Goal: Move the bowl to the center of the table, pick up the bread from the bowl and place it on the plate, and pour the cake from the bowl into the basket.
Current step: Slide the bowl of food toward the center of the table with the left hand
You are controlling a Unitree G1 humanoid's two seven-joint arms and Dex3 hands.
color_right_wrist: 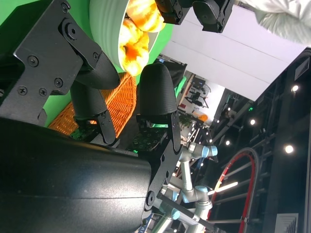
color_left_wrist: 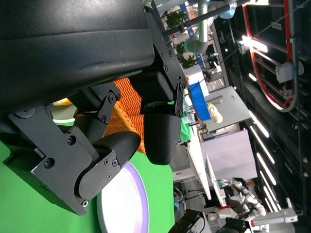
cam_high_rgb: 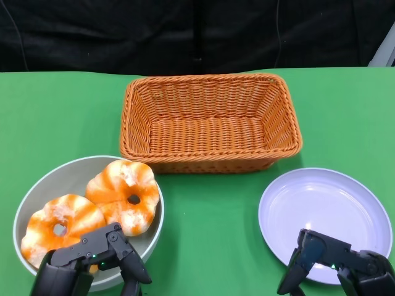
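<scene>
1. Left hand (cam_high_rgb: 92, 262): I see it cut off by the head view's lower edge; it covers the near rim of the bowl (cam_high_rgb: 37, 185).
2. Right hand (cam_high_rgb: 336, 262): likewise cropped below (fingers overlap the plate's (cam_high_rgb: 321, 203) near edge).
3. Basket (color_right_wrist: 119, 104): in the right wrist view, I see only slivers between fingers.
4. Background machinery: clear enough for me to identify other robot arms.

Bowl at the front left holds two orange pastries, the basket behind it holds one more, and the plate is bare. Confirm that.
Not quite. The head view shows the basket empty. The bowl does hold both orange pastries, and the plate is bare.
</scene>
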